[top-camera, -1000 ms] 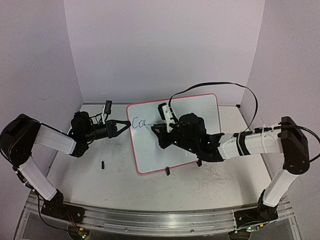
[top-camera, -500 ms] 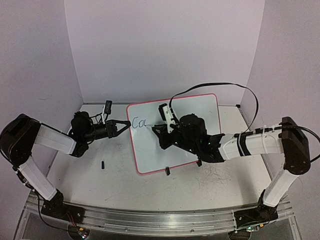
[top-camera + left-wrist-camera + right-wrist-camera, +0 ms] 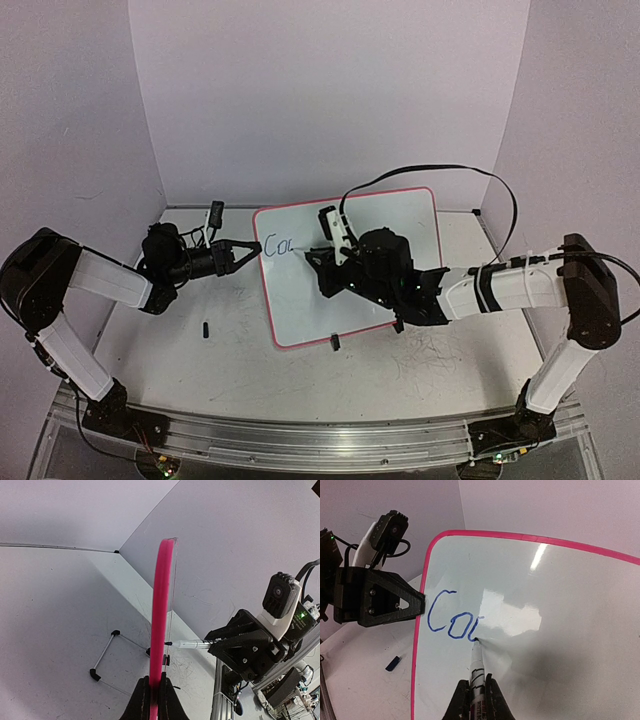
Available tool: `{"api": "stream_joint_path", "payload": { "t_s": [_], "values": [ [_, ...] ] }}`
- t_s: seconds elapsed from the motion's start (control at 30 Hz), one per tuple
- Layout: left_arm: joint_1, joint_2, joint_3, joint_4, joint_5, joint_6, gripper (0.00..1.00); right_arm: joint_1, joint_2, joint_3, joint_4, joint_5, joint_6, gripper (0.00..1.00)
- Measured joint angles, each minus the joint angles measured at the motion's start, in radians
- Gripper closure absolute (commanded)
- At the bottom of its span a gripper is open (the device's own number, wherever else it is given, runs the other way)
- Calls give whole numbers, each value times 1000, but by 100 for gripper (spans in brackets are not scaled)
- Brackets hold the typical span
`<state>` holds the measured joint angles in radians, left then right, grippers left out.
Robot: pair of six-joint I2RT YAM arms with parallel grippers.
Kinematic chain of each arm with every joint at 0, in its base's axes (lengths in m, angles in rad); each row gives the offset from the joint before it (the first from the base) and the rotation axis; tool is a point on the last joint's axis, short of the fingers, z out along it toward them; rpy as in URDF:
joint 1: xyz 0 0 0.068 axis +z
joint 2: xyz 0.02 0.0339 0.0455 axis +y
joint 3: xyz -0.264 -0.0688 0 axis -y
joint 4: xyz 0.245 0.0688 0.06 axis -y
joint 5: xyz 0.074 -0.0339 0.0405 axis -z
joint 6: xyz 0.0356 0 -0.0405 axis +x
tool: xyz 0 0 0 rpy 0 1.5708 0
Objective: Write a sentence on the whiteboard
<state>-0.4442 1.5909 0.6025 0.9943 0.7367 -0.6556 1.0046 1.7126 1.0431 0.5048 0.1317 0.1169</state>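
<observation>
The whiteboard (image 3: 400, 215) stands tilted on the table, its pink rim (image 3: 161, 605) edge-on in the left wrist view. My left gripper (image 3: 252, 250) (image 3: 154, 690) is shut on the board's left edge. My right gripper (image 3: 318, 262) (image 3: 477, 690) is shut on a white marker (image 3: 477, 665) (image 3: 192, 643), whose tip touches the board face (image 3: 560, 630). The sentence (image 3: 451, 620) (image 3: 281, 246) reads "Co" in blue, followed by a partial stroke that ends at the marker tip.
A small dark blue cap (image 3: 206, 329) (image 3: 393, 663) lies on the scuffed tabletop left of the board. A black clip foot (image 3: 335, 343) sits at the board's near edge. A wire stand (image 3: 105, 652) lies behind the board. A black cable (image 3: 430, 170) loops above the right arm.
The marker tip has crept a little along the stroke after "Co". The left arm and the board have stayed still.
</observation>
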Motion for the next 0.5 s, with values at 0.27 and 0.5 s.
{"api": "stream_joint_path", "payload": {
  "t_s": [0.27,0.5],
  "values": [
    [0,0,0,0,-2,0,100,-6,0,15,2,19,4,100],
    [0,0,0,0,-3,0,100,-12,0,26,3,25,4,100]
  ]
}}
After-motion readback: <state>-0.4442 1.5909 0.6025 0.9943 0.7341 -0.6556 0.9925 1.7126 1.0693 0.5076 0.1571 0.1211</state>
